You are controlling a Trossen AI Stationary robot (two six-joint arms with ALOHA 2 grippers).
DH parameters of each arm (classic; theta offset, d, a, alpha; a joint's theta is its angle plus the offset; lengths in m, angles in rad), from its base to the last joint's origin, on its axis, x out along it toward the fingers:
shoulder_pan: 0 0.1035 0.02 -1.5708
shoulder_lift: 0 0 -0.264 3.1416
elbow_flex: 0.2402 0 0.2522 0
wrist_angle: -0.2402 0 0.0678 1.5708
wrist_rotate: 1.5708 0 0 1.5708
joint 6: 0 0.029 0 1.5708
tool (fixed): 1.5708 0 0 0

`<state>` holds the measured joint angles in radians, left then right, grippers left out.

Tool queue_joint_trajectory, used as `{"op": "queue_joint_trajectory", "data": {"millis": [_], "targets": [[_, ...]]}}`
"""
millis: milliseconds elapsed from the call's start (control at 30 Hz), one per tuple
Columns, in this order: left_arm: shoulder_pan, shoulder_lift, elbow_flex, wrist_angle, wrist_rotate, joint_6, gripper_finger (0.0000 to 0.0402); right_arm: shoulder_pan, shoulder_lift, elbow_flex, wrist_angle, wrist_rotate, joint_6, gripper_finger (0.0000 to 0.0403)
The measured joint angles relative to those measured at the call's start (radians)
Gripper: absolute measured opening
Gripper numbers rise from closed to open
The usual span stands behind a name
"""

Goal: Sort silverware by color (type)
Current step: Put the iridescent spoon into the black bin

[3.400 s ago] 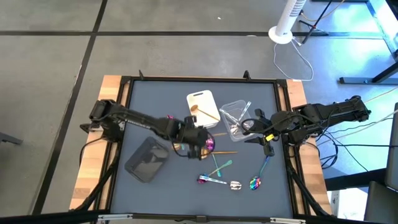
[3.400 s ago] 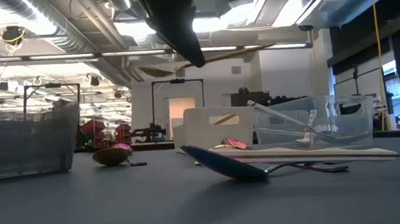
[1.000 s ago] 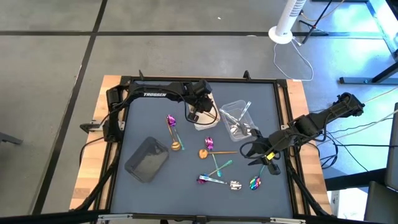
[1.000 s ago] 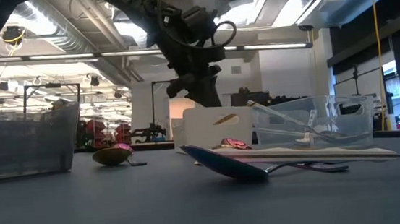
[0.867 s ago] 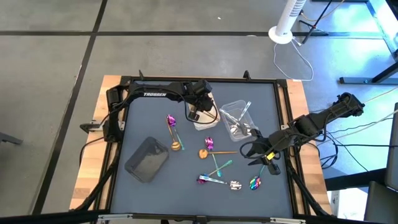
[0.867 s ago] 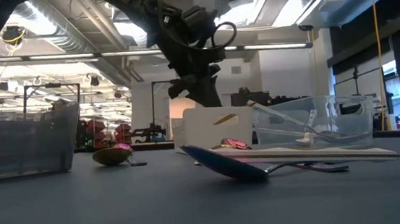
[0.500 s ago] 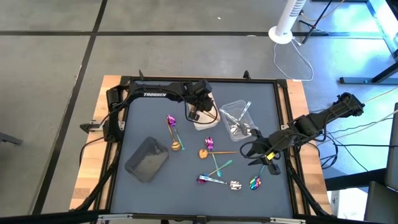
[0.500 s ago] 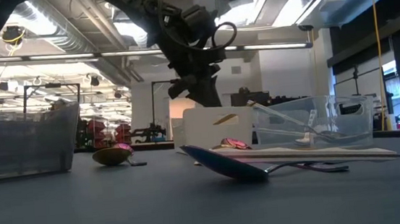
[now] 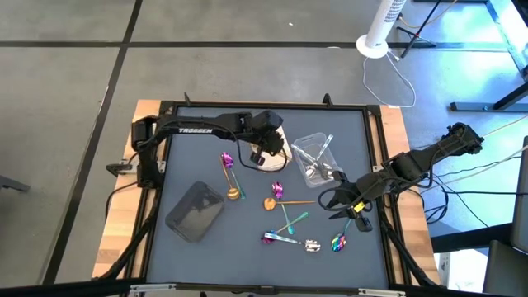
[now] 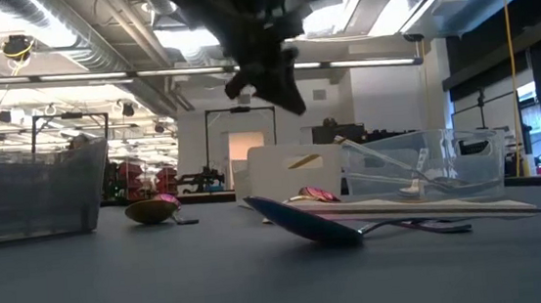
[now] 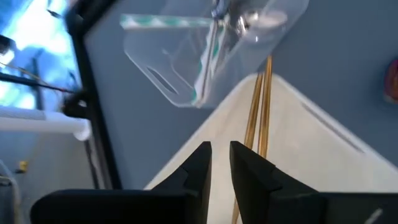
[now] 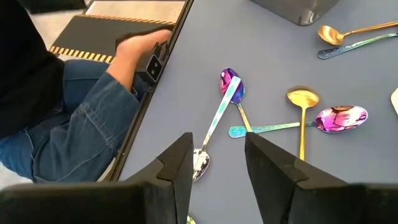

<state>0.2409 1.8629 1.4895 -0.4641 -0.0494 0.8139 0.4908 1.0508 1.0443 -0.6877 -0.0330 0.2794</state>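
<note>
My left gripper (image 9: 262, 155) hangs above the white tray (image 9: 272, 132), open by a narrow gap (image 11: 219, 149). Two gold pieces (image 11: 258, 106) lie in that tray beside its fingers, apart from them. The clear tray (image 9: 313, 153) next to it holds silver pieces. Purple, gold and teal spoons lie flat on the mat: a purple one (image 9: 227, 161), gold ones (image 9: 233, 194) (image 9: 272, 200), several near the front (image 9: 285, 235). My right gripper (image 9: 348, 206) waits open (image 12: 217, 155) by the right edge, above an iridescent spoon (image 12: 224, 102).
A dark grey tray (image 9: 195, 210) stands at the mat's near left. A silver piece (image 9: 312, 245) and an iridescent spoon (image 9: 338, 242) lie near the front edge. In the right wrist view a person's hand and jeans leg (image 12: 93, 99) are at the table's edge.
My left gripper has moved from over the middle of the mat to above the white tray, with the arm changing posture. The gold pieces stay in the tray. The right arm has shifted a little.
</note>
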Motion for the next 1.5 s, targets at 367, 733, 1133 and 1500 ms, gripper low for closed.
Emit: {"op": "queue_joint_trajectory", "data": {"millis": [367,733,1133,1500], "targets": [[-0.088,-0.143,0.001,-0.082,-0.021,-0.209,0.0053,0.0,0.0,0.0,-0.052,-0.003,-0.056,0.0134],[-0.192,-0.211,0.001,-0.262,-0.02,-0.561,0.0053,0.0,0.002,0.0,-0.143,-0.03,-0.057,0.0134],[-0.335,-0.21,0.001,-0.349,-0.084,-0.815,0.0053,0.001,0.089,0.0,-0.259,-0.066,-0.059,0.0134],[-0.498,-0.209,0.001,-0.5,-0.238,-1.02,0.0053,0.069,0.151,-0.001,-0.335,-0.04,-0.077,0.0134]]}}
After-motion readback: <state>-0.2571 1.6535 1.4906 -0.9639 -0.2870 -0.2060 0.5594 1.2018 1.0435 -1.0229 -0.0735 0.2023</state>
